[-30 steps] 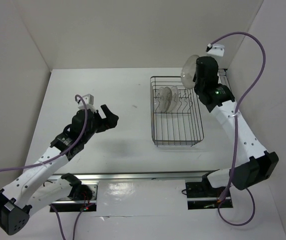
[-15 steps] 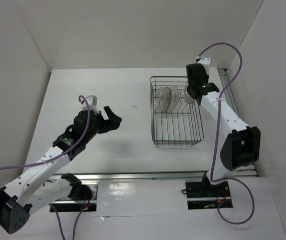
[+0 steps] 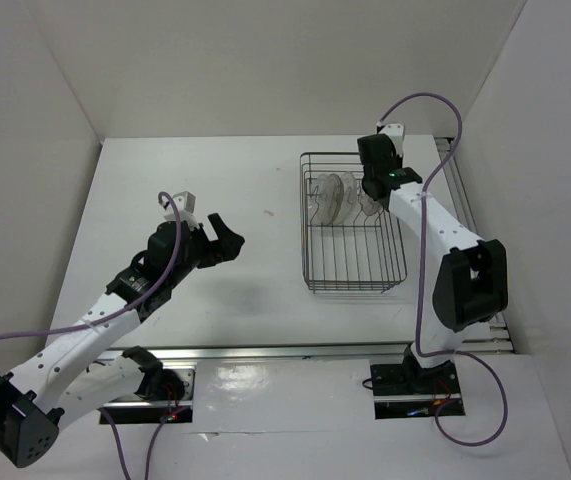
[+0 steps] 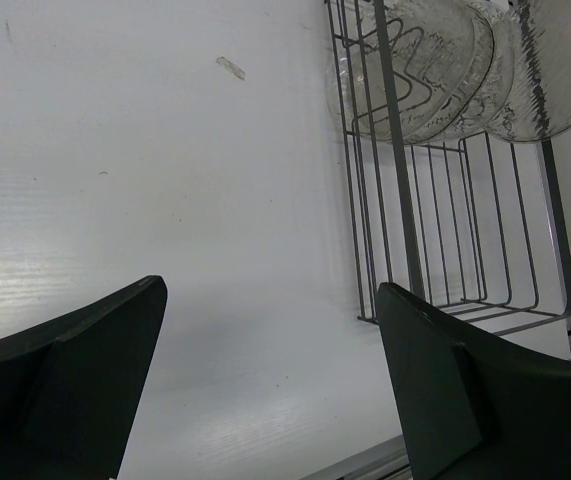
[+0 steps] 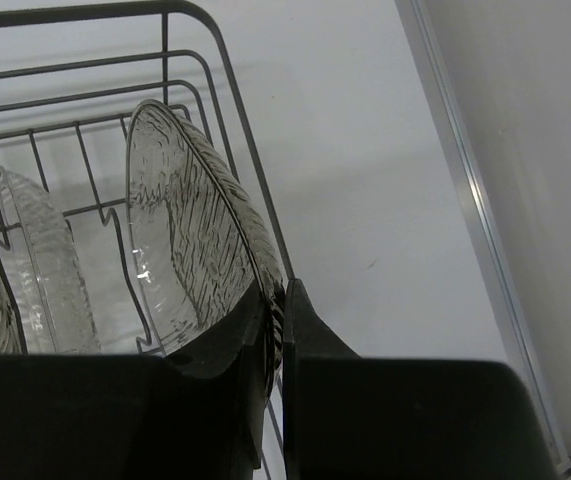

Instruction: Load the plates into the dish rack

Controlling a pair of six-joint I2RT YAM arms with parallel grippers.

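Note:
The dark wire dish rack [image 3: 397, 262] stands right of centre; it also shows in the left wrist view [image 4: 397, 190] and in the right wrist view [image 5: 227, 62]. My right gripper [image 3: 370, 188] is shut on the rim of a smoky ribbed plate [image 5: 180, 235], held upright on edge inside the rack's far right part. Three other plates [image 3: 331, 196] stand upright in the slots to its left, a clear one [image 5: 47, 262] nearest. My left gripper [image 3: 225, 238] is open and empty above the bare table, left of the rack; its jaws [image 4: 270, 290] stand wide apart.
White walls close the table at the back and both sides. A metal rail [image 5: 470, 190] runs along the table's right edge beside the rack. A small scrap [image 4: 230, 67] lies on the table left of the rack.
My right gripper has carried the plate from above the rack's far right corner down and left into the rack. The left arm has barely shifted.

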